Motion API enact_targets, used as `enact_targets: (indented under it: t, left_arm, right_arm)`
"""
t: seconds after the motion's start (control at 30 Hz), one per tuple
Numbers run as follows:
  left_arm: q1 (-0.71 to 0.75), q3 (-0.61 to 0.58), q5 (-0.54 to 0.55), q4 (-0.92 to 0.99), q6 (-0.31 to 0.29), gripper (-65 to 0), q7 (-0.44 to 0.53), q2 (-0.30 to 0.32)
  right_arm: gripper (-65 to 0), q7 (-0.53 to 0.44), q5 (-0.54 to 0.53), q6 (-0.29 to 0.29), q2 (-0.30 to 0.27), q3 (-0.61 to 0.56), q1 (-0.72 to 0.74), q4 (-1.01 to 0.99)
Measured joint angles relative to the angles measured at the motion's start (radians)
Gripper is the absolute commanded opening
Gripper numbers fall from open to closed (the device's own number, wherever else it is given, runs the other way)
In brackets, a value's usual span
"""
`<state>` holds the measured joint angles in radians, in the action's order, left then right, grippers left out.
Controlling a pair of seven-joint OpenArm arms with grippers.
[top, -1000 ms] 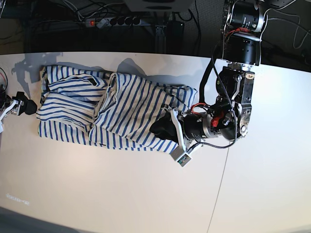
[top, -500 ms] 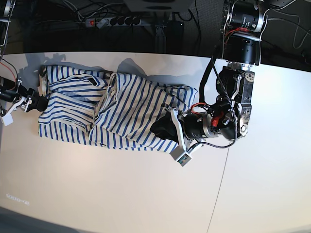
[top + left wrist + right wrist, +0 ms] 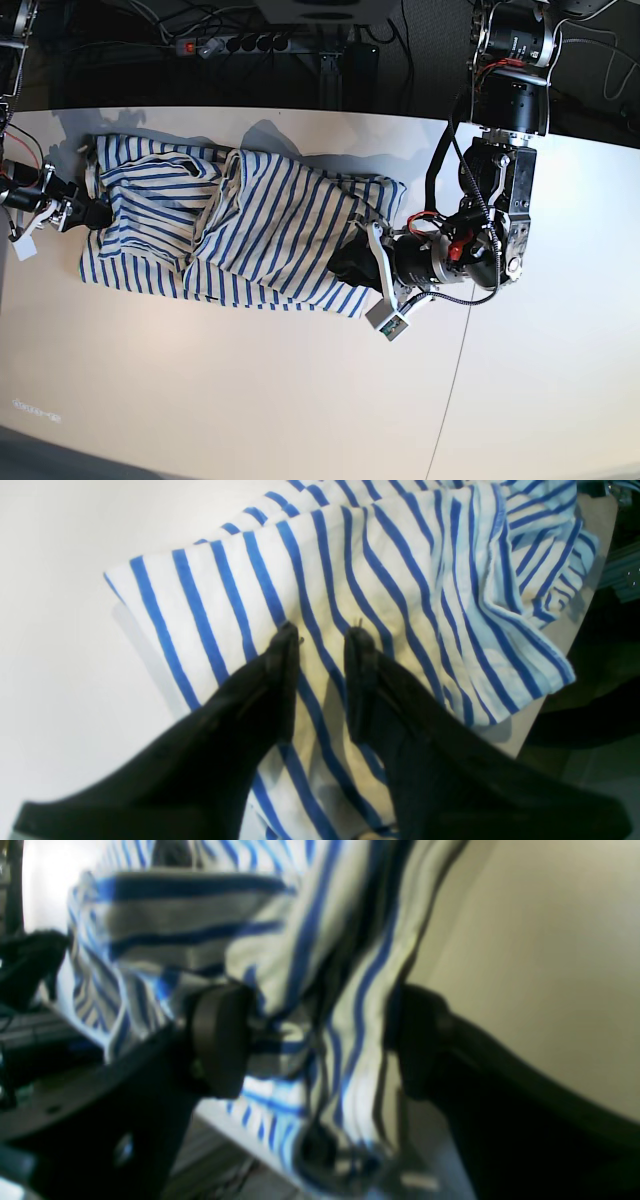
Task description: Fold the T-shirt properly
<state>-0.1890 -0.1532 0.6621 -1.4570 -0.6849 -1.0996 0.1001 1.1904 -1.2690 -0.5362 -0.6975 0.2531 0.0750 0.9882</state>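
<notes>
White table; striped T-shirt lies rumpled, half folded. Left tool apart above cloth. Right tool spread wide around shirt edge.

T-shirt on table | right tool at one end (left tool opposite)

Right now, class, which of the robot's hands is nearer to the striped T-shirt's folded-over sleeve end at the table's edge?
Right. The right hand straddles that bunched end of the T-shirt, fingers wide. The left hand sits over the opposite end, fingers parted above the cloth.
</notes>
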Motion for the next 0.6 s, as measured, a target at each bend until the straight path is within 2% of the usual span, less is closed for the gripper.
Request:
enact_targets:
  t: [0.13,0.43,0.53,0.6]
  left_arm:
    - [0.000,0.000,0.002,0.000,0.000,-46.0,0.000,0.002]
    - [0.000,0.000,0.010,0.000,0.000,-46.0,0.000,0.002]
    - [0.000,0.000,0.009,0.000,0.000,-46.0,0.000,0.002]
    - [0.000,0.000,0.010,0.000,0.000,-46.0,0.000,0.002]
  right_arm:
    - [-20.7,0.093,-0.071,-0.005,-0.031,-0.001,-0.011,0.006]
    - [-20.7,0.101,-0.086,-0.005,-0.055,-0.002,-0.011,0.008]
    - [-20.7,0.174,-0.170,-0.006,-0.052,-0.002,-0.011,0.008]
    - [-20.7,0.188,-0.181,-0.006,-0.053,-0.002,-0.011,0.008]
